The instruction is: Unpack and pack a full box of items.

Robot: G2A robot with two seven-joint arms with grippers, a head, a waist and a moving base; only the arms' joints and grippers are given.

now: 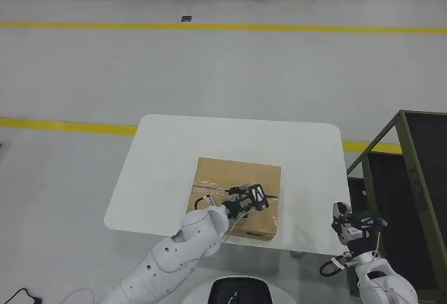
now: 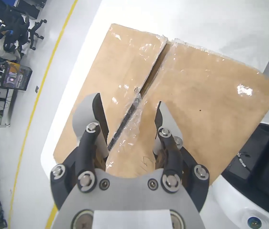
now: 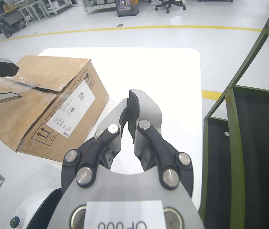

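clearly, box [image 3: 17,115] side bears white label [image 3: 71,110], up-arrows [image 3: 44,133]; left gripper [image 2: 128,100] spread above seam [image 2: 152,72].

Counted on the floor: white table [image 1: 208,144], one | cardboard box [image 1: 237,182]: one | top flaps [image 2: 129,67] on it: two | white label [image 3: 71,108] on its side: one | grippers: two, the left gripper [image 2: 127,100] and the right gripper [image 3: 132,96] | green metal rack [image 3: 233,144]: one | yellow floor lines [image 1: 208,26]: two

brown box [image 1: 239,173] with clear shiny tape [image 2: 134,122] and a white label [image 3: 71,109]; white worktop [image 1: 174,159]; yellow floor lines [image 1: 208,26].
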